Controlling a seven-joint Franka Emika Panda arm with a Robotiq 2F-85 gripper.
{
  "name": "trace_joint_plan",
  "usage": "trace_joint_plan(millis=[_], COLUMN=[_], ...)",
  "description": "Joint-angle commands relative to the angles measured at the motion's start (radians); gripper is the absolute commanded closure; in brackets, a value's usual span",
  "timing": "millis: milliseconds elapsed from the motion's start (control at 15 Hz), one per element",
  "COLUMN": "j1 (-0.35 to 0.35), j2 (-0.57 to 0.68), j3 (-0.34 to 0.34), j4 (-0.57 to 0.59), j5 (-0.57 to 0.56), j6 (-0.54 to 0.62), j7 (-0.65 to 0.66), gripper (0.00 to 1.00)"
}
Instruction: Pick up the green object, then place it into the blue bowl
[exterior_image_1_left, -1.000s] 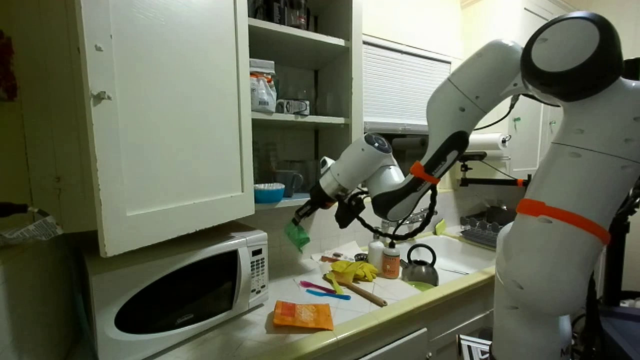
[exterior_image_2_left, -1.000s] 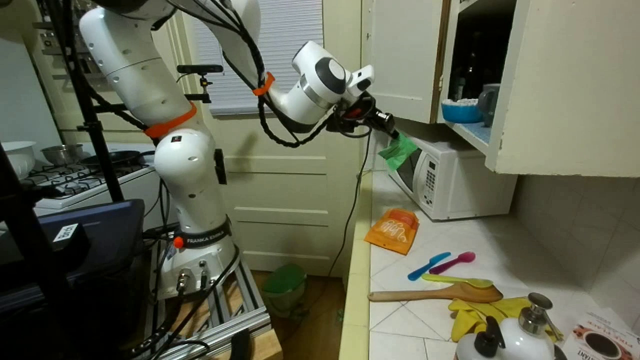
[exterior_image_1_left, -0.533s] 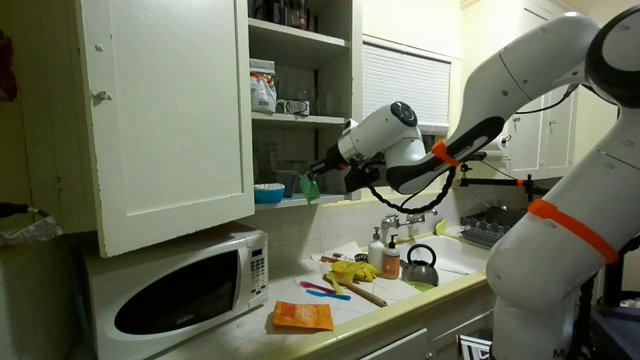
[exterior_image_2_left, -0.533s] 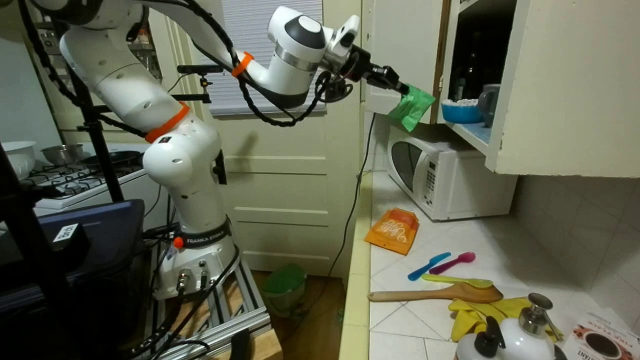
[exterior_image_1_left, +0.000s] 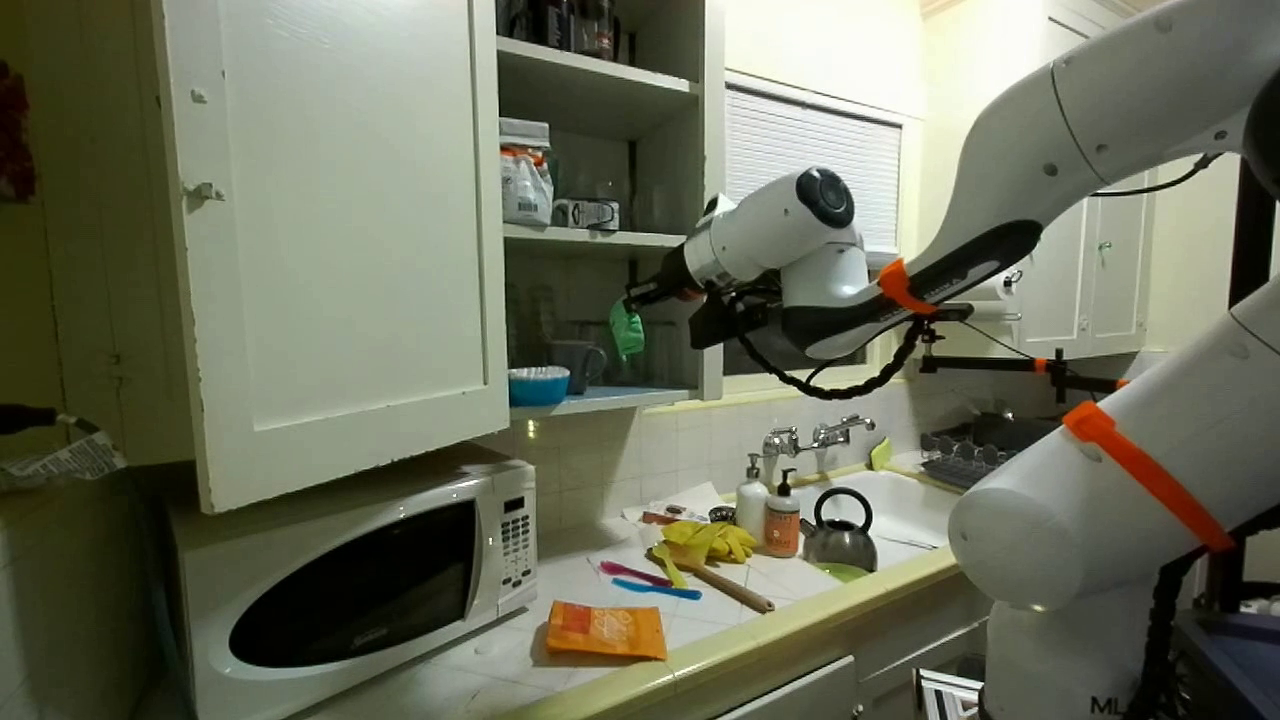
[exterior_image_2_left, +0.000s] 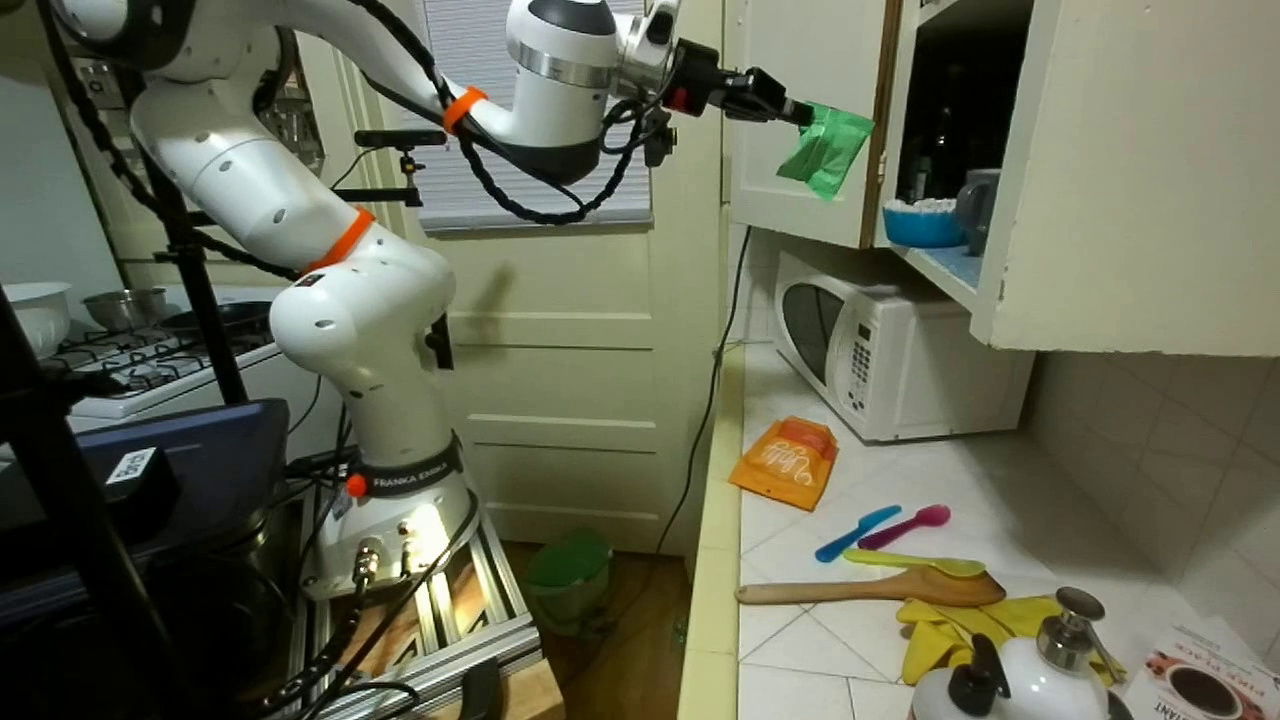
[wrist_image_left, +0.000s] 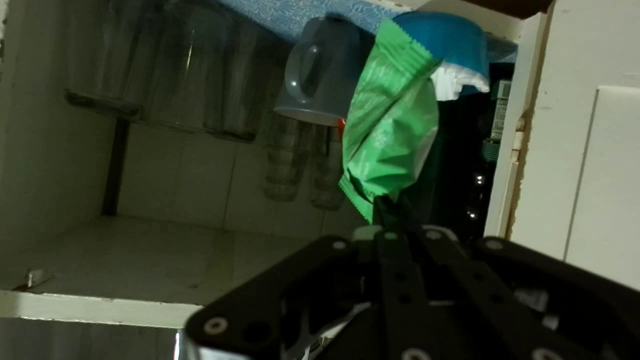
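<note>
**A tight pinch on the green packet (wrist_image_left: 392, 122)!**

Jaws almost together, the gripper (wrist_image_left: 391, 203) has it by one end, and there it dangles in mid-air, apart from the blue bowl (exterior_image_2_left: 920, 227) on the cabinet shelf (exterior_image_2_left: 955, 268)!

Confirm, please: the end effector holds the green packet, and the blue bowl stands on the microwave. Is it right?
No: the blue bowl stands on the cabinet shelf, not the microwave, as both exterior views show. The end effector holds the green packet.
</note>
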Motion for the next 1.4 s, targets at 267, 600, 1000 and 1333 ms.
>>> trace_joint_plan(millis=[267, 600, 1000, 1333], j1=[-0.014, 0.005, 0.027, 0.045], j2=[0.190, 0.369, 0.504, 0.586], j3=[-0.014, -0.014, 0.011, 0.014], j4=[0.167, 0.301, 0.433, 0.494], j5=[0.012, 0.023, 0.021, 0.024], j6=[0.115, 0.102, 0.085, 0.073], j7=[-0.008, -0.020, -0.028, -0.034], gripper=[1.00, 1.00, 1.00, 1.00])
